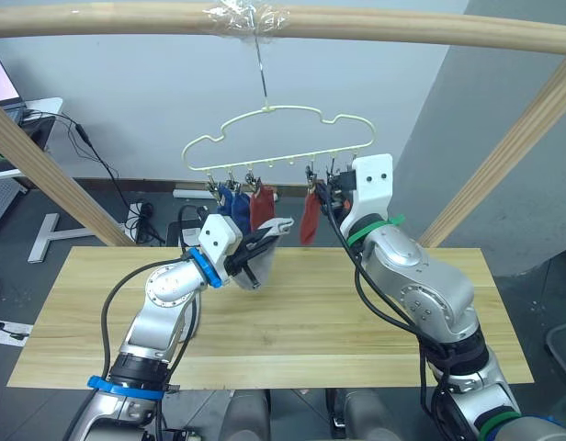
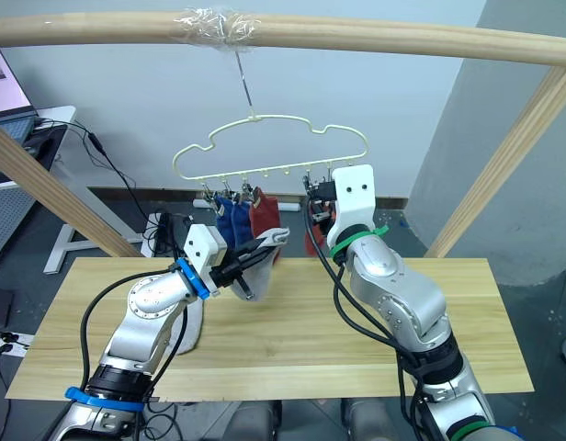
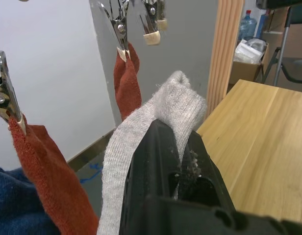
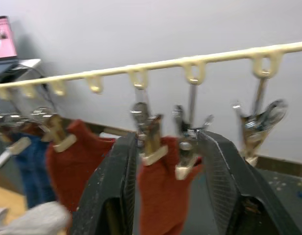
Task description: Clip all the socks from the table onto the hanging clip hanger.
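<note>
The pale yellow clip hanger (image 1: 265,129) hangs by its hook from the top pole. Two blue socks (image 1: 230,204) and a rust red sock (image 1: 261,207) are clipped at its left, and another rust red sock (image 1: 310,220) further right. My left gripper (image 1: 274,230) is shut on a light grey sock (image 3: 156,112), held above the table (image 1: 292,322) just below the clipped socks. My right gripper (image 4: 168,142) is open at the clip row; its fingers (image 4: 116,176) flank the clip holding the red sock (image 4: 158,196) and an empty clip beside it. A pale shape like another grey sock (image 2: 189,322) lies under my left forearm.
A round wooden pole (image 1: 402,28) runs across the top, with slanted poles at the left (image 1: 44,175) and right (image 1: 503,156). Cables and a white stand base (image 1: 58,234) lie on the floor behind the table. One more empty clip (image 4: 259,122) hangs past my right gripper.
</note>
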Robot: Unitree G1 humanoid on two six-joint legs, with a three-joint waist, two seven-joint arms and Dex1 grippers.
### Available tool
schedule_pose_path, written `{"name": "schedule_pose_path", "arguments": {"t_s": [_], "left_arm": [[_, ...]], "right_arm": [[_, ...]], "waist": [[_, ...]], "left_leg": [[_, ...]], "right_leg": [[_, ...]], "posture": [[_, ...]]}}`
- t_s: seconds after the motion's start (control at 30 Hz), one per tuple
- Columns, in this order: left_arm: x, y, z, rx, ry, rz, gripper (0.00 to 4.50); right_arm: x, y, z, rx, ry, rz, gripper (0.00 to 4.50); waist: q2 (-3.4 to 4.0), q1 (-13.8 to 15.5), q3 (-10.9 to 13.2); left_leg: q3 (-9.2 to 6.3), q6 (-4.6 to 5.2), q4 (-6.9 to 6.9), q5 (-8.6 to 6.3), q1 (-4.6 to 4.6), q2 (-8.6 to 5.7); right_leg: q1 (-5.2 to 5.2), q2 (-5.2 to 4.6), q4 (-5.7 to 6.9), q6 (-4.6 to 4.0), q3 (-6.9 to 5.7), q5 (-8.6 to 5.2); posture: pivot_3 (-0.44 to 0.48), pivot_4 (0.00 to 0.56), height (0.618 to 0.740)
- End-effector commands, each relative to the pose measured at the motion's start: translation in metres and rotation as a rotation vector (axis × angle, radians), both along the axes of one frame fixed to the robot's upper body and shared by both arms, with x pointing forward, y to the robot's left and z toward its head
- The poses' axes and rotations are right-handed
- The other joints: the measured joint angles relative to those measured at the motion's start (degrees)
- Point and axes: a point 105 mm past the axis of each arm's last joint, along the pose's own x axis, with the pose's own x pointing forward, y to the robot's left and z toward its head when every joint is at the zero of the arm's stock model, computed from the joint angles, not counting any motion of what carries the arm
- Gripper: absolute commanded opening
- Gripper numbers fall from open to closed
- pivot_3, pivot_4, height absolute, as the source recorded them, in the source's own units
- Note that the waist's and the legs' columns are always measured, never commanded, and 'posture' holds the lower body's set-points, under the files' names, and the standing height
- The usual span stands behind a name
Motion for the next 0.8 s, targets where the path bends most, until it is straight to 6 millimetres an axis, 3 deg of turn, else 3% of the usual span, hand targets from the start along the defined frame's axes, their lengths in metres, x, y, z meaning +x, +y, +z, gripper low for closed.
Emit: {"name": "schedule_pose_path", "arguments": {"t_s": [0.03, 0.33, 0.8], "left_arm": [[-0.004, 0.001, 0.013, -0.017, -0.041, -0.003, 0.0], [-0.004, 0.002, 0.015, -0.015, -0.044, -0.001, 0.0], [-0.003, 0.003, 0.018, -0.01, -0.053, 0.007, 0.0]], "right_arm": [[0.004, -0.005, 0.004, 0.005, -0.044, -0.042, 1.91], [0.017, 0.0, 0.0, 0.006, -0.042, -0.077, 1.91], [0.031, 0.018, 0.017, 0.051, -0.081, -0.043, 1.91]], "waist": [[0.01, 0.0, 0.0], [0.02, 0.3, 0.0], [0.06, 0.6, 0.1]], "left_leg": [[0.01, 0.0, 0.0, 0.0, 0.0, 0.0], [0.06, 0.0, 0.0, 0.0, 0.04, 0.0], [0.12, 0.0, -0.02, 0.0, 0.09, 0.0]], "right_leg": [[0.0, 0.0, 0.0, 0.0, 0.0, 0.0], [0.0, 0.0, 0.03, -0.01, 0.05, 0.01], [0.0, 0.0, 0.04, -0.03, 0.09, 0.01]], "posture": [[0.158, 0.225, 0.74], [0.164, 0.232, 0.74], [0.176, 0.237, 0.74]]}}
